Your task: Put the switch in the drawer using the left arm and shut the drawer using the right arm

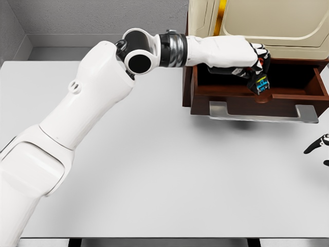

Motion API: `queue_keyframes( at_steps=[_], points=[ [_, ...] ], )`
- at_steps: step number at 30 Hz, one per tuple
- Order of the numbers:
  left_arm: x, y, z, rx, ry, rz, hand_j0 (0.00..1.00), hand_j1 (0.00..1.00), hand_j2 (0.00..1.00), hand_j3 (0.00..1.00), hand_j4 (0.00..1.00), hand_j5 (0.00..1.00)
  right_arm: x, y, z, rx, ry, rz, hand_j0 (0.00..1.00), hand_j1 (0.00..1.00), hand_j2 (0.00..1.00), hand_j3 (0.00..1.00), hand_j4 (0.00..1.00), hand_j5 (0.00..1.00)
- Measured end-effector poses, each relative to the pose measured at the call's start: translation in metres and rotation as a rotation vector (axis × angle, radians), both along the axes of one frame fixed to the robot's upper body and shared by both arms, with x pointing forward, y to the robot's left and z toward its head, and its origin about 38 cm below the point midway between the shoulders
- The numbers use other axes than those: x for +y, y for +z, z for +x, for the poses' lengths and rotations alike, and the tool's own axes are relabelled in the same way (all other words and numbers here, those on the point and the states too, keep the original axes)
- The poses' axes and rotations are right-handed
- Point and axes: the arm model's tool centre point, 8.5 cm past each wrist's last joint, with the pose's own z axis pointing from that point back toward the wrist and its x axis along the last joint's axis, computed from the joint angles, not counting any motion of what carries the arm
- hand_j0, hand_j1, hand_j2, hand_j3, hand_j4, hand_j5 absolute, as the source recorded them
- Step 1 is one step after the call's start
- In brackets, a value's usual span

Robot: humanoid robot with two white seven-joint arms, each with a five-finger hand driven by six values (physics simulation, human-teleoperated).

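From the head camera, the left arm (pixel 77 128) comes in from the lower left corner and reaches diagonally up and to the right across the pale grey table (pixel 154 170), its forearm stretched level toward the cabinet (pixel 257 23) at the upper right. The left hand (pixel 250 59) hangs over the open drawer (pixel 257 98), its fingers curled down around the switch (pixel 260 84), a small dark device with a blue end and a touch of yellow, which points downward from the grip. The switch sits inside the drawer's outline, low over the dark brown interior, and whether it touches the drawer floor cannot be told. The drawer is pulled out from the cream-coloured cabinet body, its reddish-brown front wall facing the camera, with a flat grey metal handle (pixel 262 112) running along that front and casting a shadow on the table beneath. At the right edge of the picture, below and beside the drawer, only a few dark-tipped fingers of the right hand (pixel 320 146) show above the table, apart from the drawer and holding nothing; they look loosely spread rather than curled.
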Motion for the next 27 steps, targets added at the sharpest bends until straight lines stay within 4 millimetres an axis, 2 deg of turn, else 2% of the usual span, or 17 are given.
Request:
queue_keyframes(
  at_steps=[4, 5, 7, 9, 13, 23, 27],
  points=[
    [0.003, -0.002, 0.004, 0.014, 0.015, -0.002, 0.36, 0.36, 0.36, 0.36, 0.36, 0.36, 0.000, 0.000, 0.000, 0.000, 0.001, 0.000, 0.63, 0.63, 0.63, 0.63, 0.63, 0.63],
    [0.004, -0.003, 0.006, 0.017, 0.020, -0.002, 0.44, 0.44, 0.44, 0.44, 0.44, 0.44, 0.000, 0.000, 0.000, 0.001, 0.001, 0.000, 0.63, 0.63, 0.63, 0.63, 0.63, 0.63],
    [0.005, -0.006, 0.008, 0.021, 0.028, 0.003, 0.76, 0.76, 0.76, 0.76, 0.76, 0.76, 0.000, 0.000, 0.000, 0.001, 0.001, 0.000, 0.64, 0.64, 0.64, 0.64, 0.64, 0.64],
    [0.006, -0.007, 0.008, 0.025, 0.030, 0.007, 0.88, 0.88, 0.88, 0.88, 0.88, 0.88, 0.000, 0.000, 0.000, 0.001, 0.001, 0.000, 0.64, 0.64, 0.64, 0.64, 0.64, 0.64],
    [0.006, -0.009, 0.008, 0.022, 0.026, 0.019, 1.00, 1.00, 1.00, 1.00, 1.00, 1.00, 0.001, -0.001, 0.000, 0.003, 0.002, 0.000, 0.64, 0.64, 0.64, 0.64, 0.64, 0.64],
    [0.011, 0.000, 0.010, 0.005, 0.033, -0.006, 1.00, 1.00, 1.00, 1.00, 1.00, 1.00, 0.003, -0.006, -0.001, 0.019, 0.008, 0.002, 0.64, 0.64, 0.64, 0.64, 0.64, 0.64],
    [0.013, -0.003, 0.011, 0.015, 0.038, -0.010, 1.00, 1.00, 1.00, 1.00, 1.00, 1.00, 0.003, -0.008, -0.001, 0.024, 0.010, 0.002, 0.65, 0.65, 0.65, 0.65, 0.65, 0.65]
  ],
)
